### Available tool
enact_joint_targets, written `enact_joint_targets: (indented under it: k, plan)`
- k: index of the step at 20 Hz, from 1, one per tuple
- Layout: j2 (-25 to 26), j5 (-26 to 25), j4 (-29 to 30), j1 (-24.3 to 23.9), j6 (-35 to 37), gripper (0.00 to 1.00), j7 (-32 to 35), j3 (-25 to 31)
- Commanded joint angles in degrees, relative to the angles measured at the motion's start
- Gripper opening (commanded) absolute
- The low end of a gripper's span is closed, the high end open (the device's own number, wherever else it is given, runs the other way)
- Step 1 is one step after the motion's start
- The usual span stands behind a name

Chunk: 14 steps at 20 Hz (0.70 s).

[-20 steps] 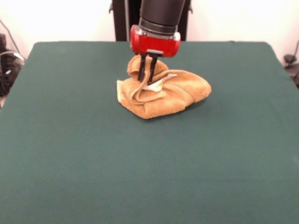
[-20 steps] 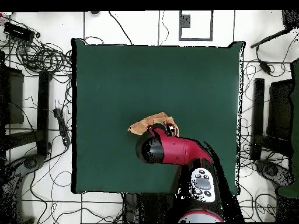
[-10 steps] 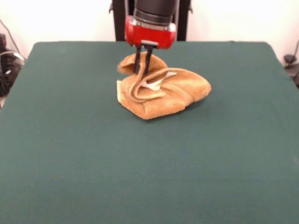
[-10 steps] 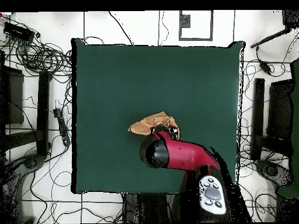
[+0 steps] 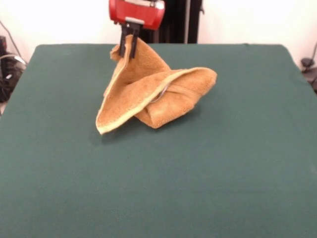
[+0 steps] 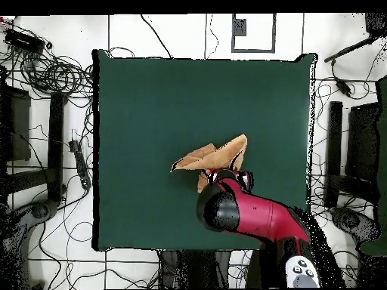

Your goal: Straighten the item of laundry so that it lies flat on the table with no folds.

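From my console the arm [image 6: 261,219] shows as a glossy crimson shell, rounded and tapering, with a round black cap [image 6: 218,214] at its end nearest the table [image 6: 151,98]. At the end farthest from the table sits a pale grey panel [image 6: 300,272] dotted with small dark buttons, against black casing. In the front view I see a red wrist housing [image 5: 136,12] with a small silvery plate on its underside, and under it the gripper [image 5: 128,43]: two slim, straight black fingers [image 5: 122,42].

Tool [image 5: 128,46] pinches towel [image 5: 148,91] corner above table [image 5: 223,163].
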Motion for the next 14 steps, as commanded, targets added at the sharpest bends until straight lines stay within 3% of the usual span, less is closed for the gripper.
enact_joint_targets:
  k: [1,5,10,14]
  plan:
    - [-0.87,-3.01,2.49,-0.24,4.53,0.0,4.01,3.01]
    - [-1.73,-3.69,3.21,-0.38,5.51,0.0,4.25,2.73]
    - [-0.28,-5.98,2.22,1.68,-1.59,0.0,6.54,-1.24]
    - [0.68,-8.8,-1.13,-1.72,-5.82,0.0,4.44,2.03]
